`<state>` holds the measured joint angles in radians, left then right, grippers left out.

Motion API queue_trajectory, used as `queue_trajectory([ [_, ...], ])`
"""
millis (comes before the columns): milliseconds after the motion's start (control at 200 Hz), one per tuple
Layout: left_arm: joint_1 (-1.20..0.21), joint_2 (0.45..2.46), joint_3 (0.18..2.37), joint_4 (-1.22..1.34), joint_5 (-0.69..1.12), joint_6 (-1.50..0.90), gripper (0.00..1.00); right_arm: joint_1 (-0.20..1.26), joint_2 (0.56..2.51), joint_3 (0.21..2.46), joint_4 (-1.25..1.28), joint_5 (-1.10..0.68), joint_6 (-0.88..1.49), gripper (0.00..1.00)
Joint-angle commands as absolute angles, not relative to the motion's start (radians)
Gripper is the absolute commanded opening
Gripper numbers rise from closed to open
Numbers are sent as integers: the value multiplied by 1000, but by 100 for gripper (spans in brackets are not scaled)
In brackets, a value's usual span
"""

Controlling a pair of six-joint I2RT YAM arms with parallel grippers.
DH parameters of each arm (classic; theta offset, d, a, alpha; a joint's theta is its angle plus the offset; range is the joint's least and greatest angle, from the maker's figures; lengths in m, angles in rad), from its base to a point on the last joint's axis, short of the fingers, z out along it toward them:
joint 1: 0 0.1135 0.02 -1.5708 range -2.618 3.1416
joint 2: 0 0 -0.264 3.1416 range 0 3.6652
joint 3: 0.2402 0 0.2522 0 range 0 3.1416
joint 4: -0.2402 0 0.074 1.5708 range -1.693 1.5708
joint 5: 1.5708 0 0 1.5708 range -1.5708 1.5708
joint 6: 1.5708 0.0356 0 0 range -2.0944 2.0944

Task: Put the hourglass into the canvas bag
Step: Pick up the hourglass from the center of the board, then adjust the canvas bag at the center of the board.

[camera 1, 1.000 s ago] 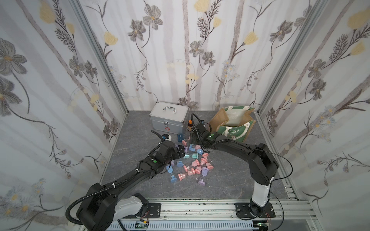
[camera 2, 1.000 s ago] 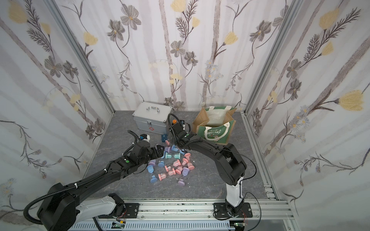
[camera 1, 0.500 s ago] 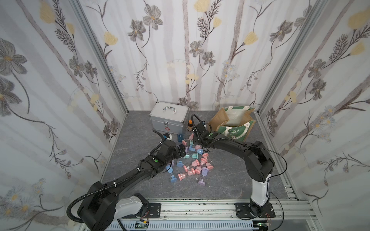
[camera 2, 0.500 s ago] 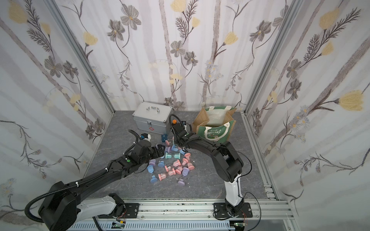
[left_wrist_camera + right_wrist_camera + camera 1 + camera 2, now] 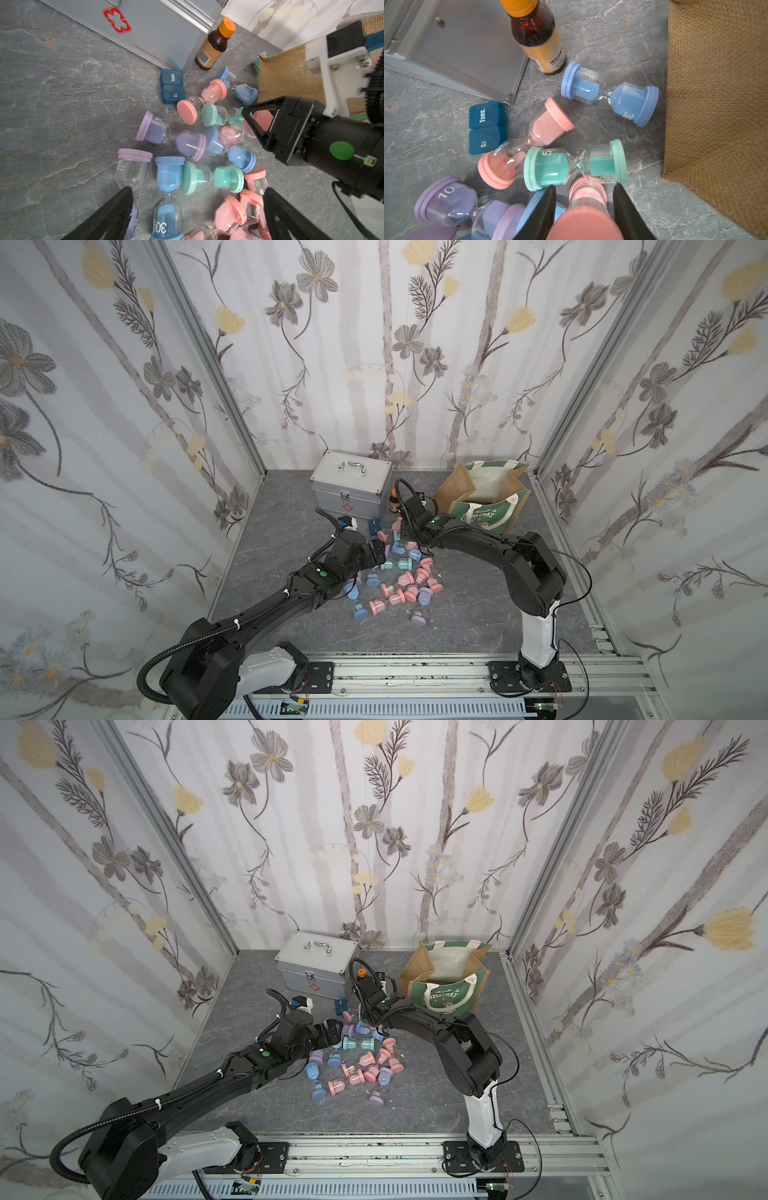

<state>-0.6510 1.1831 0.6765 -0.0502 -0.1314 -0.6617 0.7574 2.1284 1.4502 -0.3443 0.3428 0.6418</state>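
The left end effector (image 5: 197, 191) hovers wide over the pile (image 5: 401, 585). Farther in, the right end effector (image 5: 584, 187) grips a pink hourglass (image 5: 584, 224) at the pile's far edge, low over the worktop (image 5: 457, 614). Beyond, the bag (image 5: 494, 518) stands open, near. Grasp looks made; lift, carry and drop remain.

Both top views: high above front rail (image 5: 415, 672), steep downward look, far, near-identical framing. Left wrist: low, close over hourglass pile (image 5: 169, 176), metal case (image 5: 145, 31) upper left. Right wrist: closer, near-vertical, pink hourglass (image 5: 587, 207) lower centre. Wrist views share bottle (image 5: 216, 43), pill box (image 5: 172, 87), canvas bag (image 5: 291, 76) side.
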Motion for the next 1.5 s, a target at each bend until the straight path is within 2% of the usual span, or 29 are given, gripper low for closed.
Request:
queue_trajectory([
  [0, -650, 1172, 681, -35, -151, -660, 100, 759, 2112, 1466, -348, 365, 630, 34],
  [120, -650, 1160, 688, -42, -148, -660, 100, 759, 2081, 1470, -352, 365, 620, 30],
  [310, -650, 1131, 704, -66, -145, -658, 100, 757, 2000, 1470, -370, 367, 601, 28],
  [799, -665, 1091, 830, -186, -103, -654, 100, 713, 1666, 1497, -441, 393, 505, 23],
  [1124, -730, 1151, 925, -217, -114, -625, 100, 588, 1490, 1526, -477, 464, 438, 20],
  [1494, -809, 1256, 1013, -209, -139, -606, 100, 408, 1528, 1521, -478, 532, 445, 20],
])
